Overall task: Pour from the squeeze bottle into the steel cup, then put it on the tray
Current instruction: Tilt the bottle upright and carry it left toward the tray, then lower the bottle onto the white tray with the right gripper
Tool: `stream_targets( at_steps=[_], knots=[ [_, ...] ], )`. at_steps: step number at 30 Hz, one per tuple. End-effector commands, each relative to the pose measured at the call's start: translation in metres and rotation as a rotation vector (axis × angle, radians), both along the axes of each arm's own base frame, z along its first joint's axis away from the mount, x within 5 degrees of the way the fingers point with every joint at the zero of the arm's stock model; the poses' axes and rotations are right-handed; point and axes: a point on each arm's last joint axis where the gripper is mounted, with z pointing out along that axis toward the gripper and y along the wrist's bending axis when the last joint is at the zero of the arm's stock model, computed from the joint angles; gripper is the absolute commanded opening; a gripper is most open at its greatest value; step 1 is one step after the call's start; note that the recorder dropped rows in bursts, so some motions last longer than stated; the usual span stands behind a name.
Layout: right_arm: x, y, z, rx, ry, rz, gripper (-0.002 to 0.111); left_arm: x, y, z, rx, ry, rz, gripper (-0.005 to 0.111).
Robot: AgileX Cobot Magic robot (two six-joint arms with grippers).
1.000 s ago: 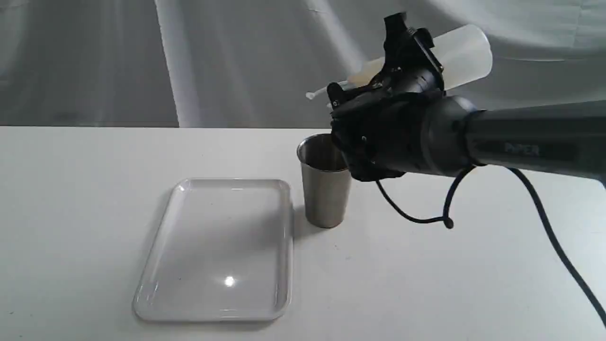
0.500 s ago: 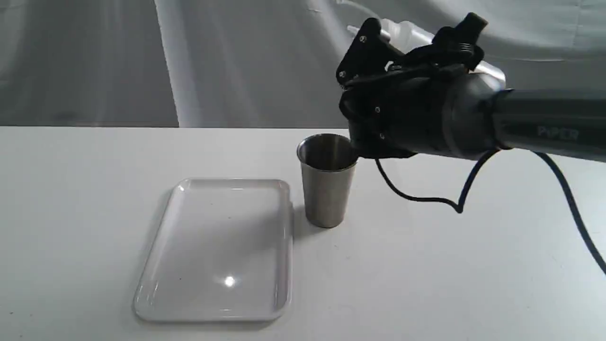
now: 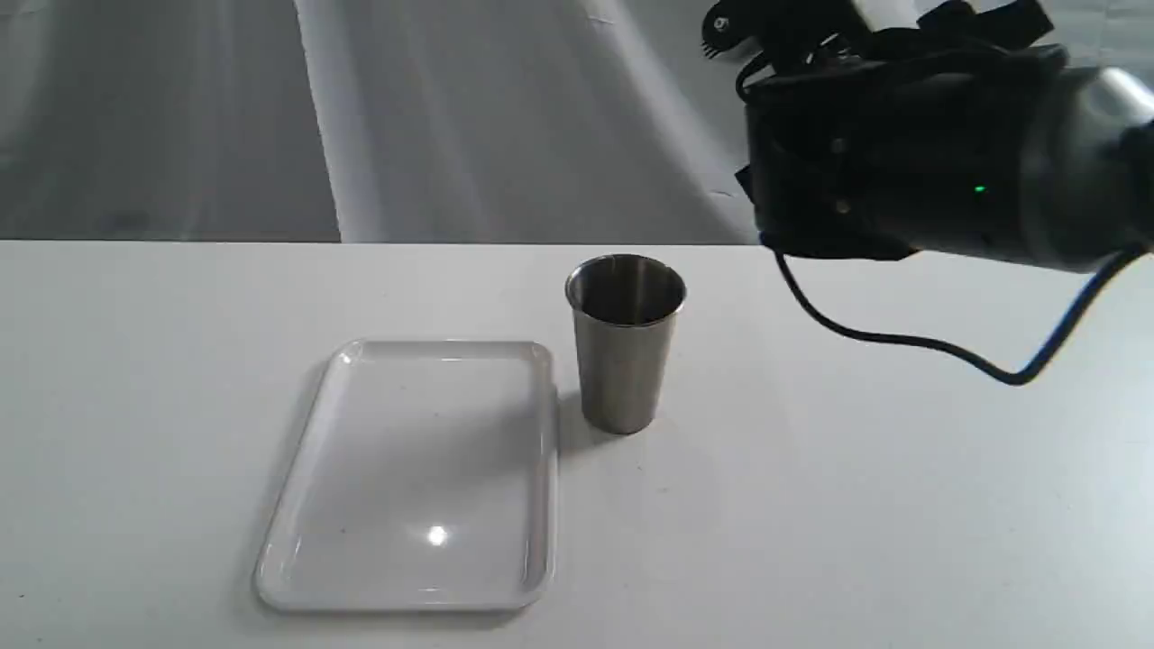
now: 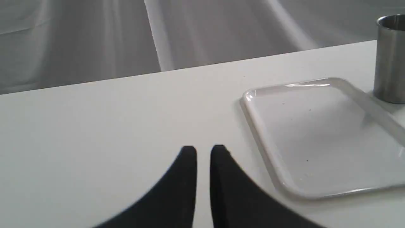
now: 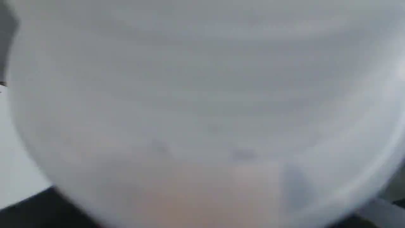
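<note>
The steel cup (image 3: 625, 361) stands upright on the white table, just right of the tray's (image 3: 547, 469) far corner. The white tray lies flat with nothing on it. My right gripper (image 3: 856, 27) hangs high at the upper right, above and to the right of the cup, shut on the squeeze bottle (image 5: 202, 110). The bottle's translucent body fills the right wrist view, with an orange tint low down; in the exterior view the wrist and the frame's edge hide nearly all of it. My left gripper (image 4: 204, 148) hovers over bare table left of the tray (image 4: 262, 126), fingers nearly together and holding nothing. The cup (image 4: 390, 60) stands beside the tray.
A black cable (image 3: 902, 338) loops down from the right wrist over the table to the right of the cup. Grey draped cloth (image 3: 361, 117) hangs behind the table's far edge.
The right arm has risen and drawn back to the right, away from above the cup. The bottle went from nozzle tilted down over the cup to mostly out of the exterior view.
</note>
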Motion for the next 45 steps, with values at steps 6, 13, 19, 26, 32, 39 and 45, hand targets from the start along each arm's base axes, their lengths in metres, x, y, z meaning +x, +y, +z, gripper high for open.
stream_targets(
  at_steps=[6, 13, 19, 26, 32, 39, 45],
  knots=[
    [-0.027, -0.012, 0.032, 0.111, -0.101, 0.023, 0.028, 0.0, 0.0, -0.001, -0.002, -0.007, -0.003, 0.008],
    [-0.032, -0.008, 0.038, 0.292, -0.136, 0.057, 0.028, 0.0, 0.0, -0.001, -0.002, -0.007, -0.003, 0.008],
    [-0.03, 0.015, 0.04, 0.38, -0.122, 0.26, 0.028, 0.0, 0.0, -0.001, -0.002, -0.007, -0.003, 0.008],
    [-0.028, 0.054, 0.033, 0.638, -0.042, 0.601, 0.028, 0.0, 0.0, -0.001, -0.002, -0.007, -0.003, 0.008],
    [-0.019, 0.081, 0.023, 0.664, -0.001, 0.809, 0.028, 0.0, 0.0, -0.001, -0.002, -0.007, -0.003, 0.008],
    [0.003, 0.099, 0.008, 0.803, -0.007, 0.82, 0.028, 0.0, 0.0, -0.001, -0.002, -0.007, -0.003, 0.008],
    [0.016, 0.121, -0.015, 0.78, 0.027, 0.867, 0.028, 0.0, 0.0, -0.001, -0.002, -0.007, -0.003, 0.008]
  ],
)
